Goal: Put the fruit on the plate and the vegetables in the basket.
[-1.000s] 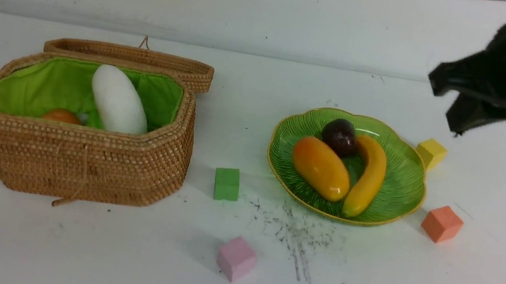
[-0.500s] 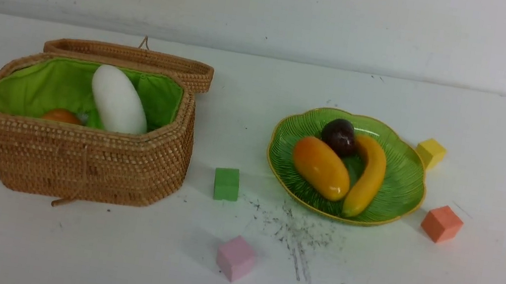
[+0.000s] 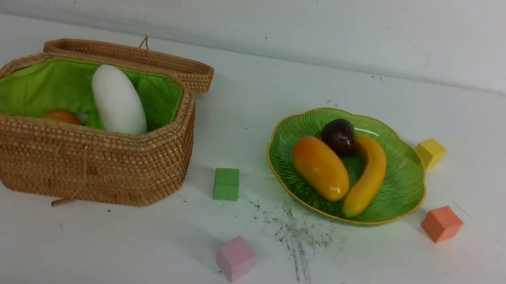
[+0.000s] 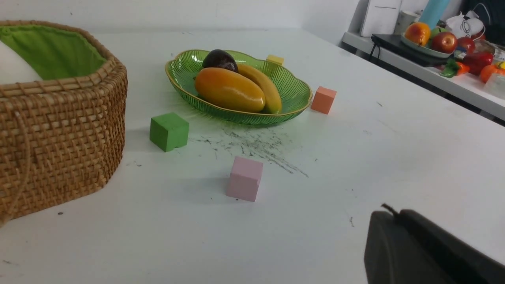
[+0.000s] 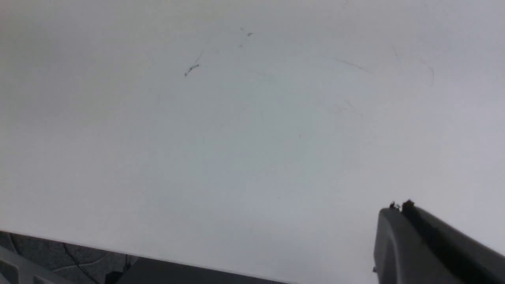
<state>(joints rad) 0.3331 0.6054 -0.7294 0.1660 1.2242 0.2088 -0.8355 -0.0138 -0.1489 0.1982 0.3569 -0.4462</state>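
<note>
The green ribbed plate (image 3: 402, 184) (image 4: 294, 92) holds the fruit: a mango (image 3: 321, 168) (image 4: 229, 89), a banana (image 3: 368, 177) (image 4: 264, 85) and a dark mangosteen (image 3: 339, 136) (image 4: 219, 60). The open wicker basket (image 3: 79, 161) (image 4: 59, 130) holds the vegetables that show: a white radish (image 3: 119, 99) and part of an orange-brown potato (image 3: 61, 116). Neither arm shows in the front view. My left gripper (image 4: 396, 215) is shut and empty, low over the bare table near its front. My right gripper (image 5: 398, 207) is shut and empty over bare table by the edge.
Foam cubes lie around: green (image 3: 226, 184), pink (image 3: 236, 258), orange (image 3: 442, 224), yellow (image 3: 431, 152). Black scuff marks (image 3: 294, 233) stain the table in front of the plate. A side shelf (image 4: 434, 43) with more produce stands beyond the table.
The right arm, which hung above the plate's far right a second ago, has swung down out of the front view. Fruit, vegetables and cubes have not moved.
</note>
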